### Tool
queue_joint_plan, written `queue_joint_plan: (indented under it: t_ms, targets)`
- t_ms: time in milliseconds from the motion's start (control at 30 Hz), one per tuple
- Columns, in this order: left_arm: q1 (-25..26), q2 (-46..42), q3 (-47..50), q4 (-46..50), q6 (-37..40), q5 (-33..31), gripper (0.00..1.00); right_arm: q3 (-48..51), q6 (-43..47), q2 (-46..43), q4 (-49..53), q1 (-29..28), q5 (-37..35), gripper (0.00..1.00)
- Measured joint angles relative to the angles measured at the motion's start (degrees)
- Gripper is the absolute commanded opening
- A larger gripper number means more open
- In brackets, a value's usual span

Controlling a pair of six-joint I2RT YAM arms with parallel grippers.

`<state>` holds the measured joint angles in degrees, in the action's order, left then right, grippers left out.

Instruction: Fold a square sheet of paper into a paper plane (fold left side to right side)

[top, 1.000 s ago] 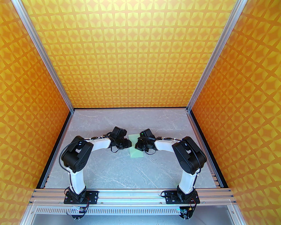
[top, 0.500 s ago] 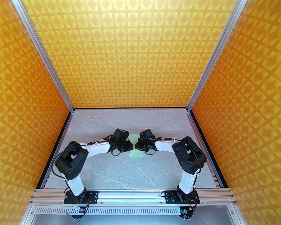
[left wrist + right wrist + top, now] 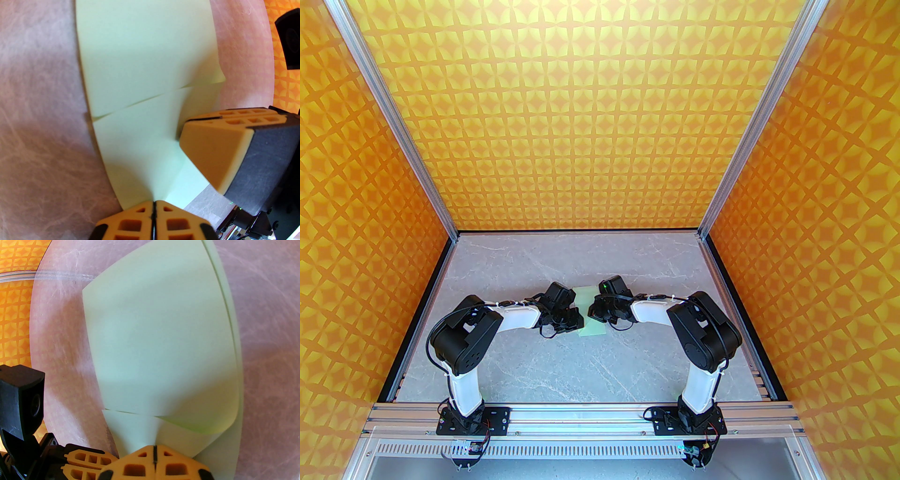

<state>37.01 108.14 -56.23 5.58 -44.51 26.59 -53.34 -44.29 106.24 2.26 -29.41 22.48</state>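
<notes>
Inward, both claws (image 3: 153, 206) (image 3: 154, 449) tight on paper (image 3: 140, 58)

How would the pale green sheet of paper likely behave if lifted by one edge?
Probably floppy: the sheet of paper buckles where the left gripper pinches it. Likely light, since its edges look very thin. It probably creases easily: one layer is already folded over another.

Overhead rear camera facing down and forward, wrist cameras close over the shared sheet of paper (image 3: 140, 58)
</notes>
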Motion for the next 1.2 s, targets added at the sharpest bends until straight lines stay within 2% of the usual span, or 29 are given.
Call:
queue_joint_plan:
  t_ms: [267,767,1200]
  targets:
    - [0.55,2.19,-3.89,3.82,1.97,0.11,0.0,1.18,-0.24,0.0,-2.03,2.54,2.1,0.03]
    - [1.57,4.04,-6.73,4.94,3.45,-0.52,0.0,1.27,-0.42,1.53,-3.19,8.28,8.92,0.04]
    - [1.68,4.04,-6.91,5.18,3.91,-0.74,0.0,-4.42,1.2,4.68,-0.11,16.72,7.63,0.05]
